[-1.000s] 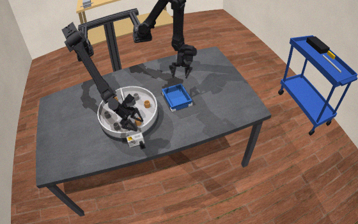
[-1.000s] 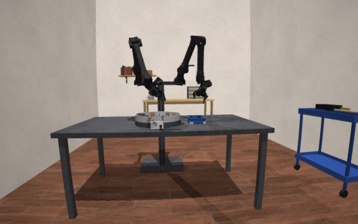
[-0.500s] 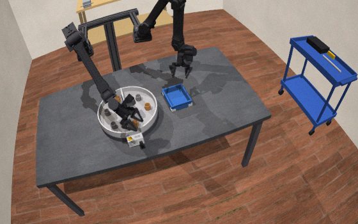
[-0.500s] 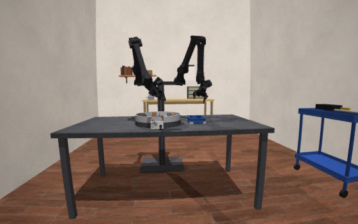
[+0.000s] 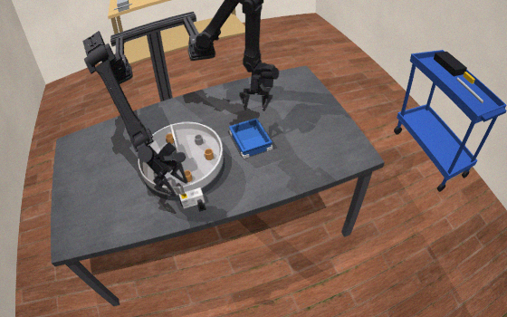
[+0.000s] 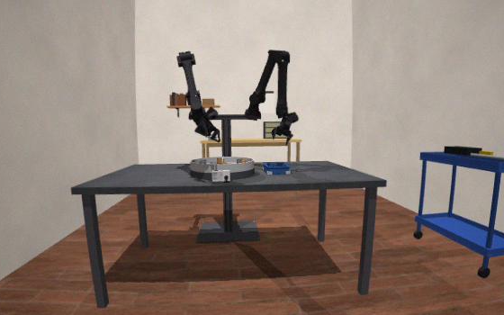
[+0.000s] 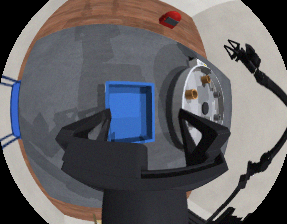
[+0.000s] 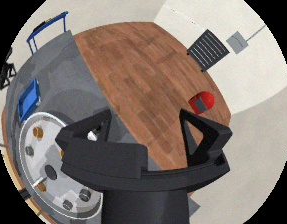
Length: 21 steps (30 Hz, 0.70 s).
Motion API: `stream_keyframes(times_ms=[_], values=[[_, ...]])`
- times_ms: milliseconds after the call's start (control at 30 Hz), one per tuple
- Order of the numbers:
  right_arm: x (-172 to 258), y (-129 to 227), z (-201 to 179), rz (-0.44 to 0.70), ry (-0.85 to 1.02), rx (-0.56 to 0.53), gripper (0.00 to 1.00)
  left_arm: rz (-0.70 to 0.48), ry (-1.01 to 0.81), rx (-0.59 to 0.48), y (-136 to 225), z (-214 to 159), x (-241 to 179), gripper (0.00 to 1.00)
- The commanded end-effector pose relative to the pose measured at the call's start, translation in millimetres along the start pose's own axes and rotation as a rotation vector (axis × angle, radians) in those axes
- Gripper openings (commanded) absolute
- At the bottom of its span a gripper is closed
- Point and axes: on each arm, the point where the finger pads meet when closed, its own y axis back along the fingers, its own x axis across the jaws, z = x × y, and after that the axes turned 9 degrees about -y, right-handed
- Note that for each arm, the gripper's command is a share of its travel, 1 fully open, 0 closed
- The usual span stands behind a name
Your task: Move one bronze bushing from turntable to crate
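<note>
Bronze bushing (image 5: 188, 176) (image 6: 220, 160) (image 7: 206, 79) (image 8: 62, 153) near and below the right gripper (image 5: 176, 187) (image 6: 218, 140) (image 8: 145, 112), still to be picked from the turntable (image 5: 222, 156) (image 6: 238, 168) (image 7: 180, 95) (image 8: 26, 144); both fingers' pairs wide open, gripping nothing. Blue crate (image 5: 253, 149) (image 6: 276, 171) (image 7: 149, 112) (image 8: 29, 100) beyond the left gripper's (image 5: 255, 110) (image 6: 281, 139) (image 7: 145, 112) fingertips. Next, probably: align, descend, close on one only.

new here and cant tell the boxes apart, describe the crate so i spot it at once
On the dark grey table, look beside the large round white-walled turntable. Next to it sits the crate: a small, open, square-cornered bright blue box. Its blue colour sets it apart from the round pale turntable.
</note>
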Motion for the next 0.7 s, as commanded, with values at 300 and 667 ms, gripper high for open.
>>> stream_keyframes(times_ms=[300,667], values=[[-148.8,77.1,-30.2,-0.232,-0.151,0.06,1.0,0.001,-0.003,-0.003,1.0,0.5,-0.8,1.0],[-299.5,224.0,-94.3,-0.548,-0.333,0.156,1.0,0.001,-0.003,-0.003,1.0,0.5,-0.8,1.0]])
